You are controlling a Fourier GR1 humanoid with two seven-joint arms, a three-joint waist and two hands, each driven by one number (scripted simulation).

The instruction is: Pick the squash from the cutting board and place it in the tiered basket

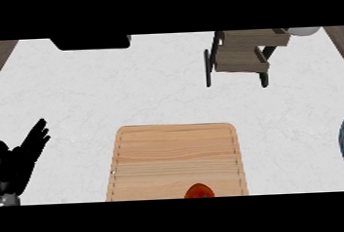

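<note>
Your left hand point(15, 161) rests open at the left edge, so reach low for the squash point(199, 191) at the board's point(176, 152) near edge, well short of the basket point(244, 56).

Open counter point(152, 89) between board point(175, 157) – basket point(243, 56).

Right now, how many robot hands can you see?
1: the left robot hand rests open at the view's left edge, left of the cutting board. The right robot hand is out of view.
</note>
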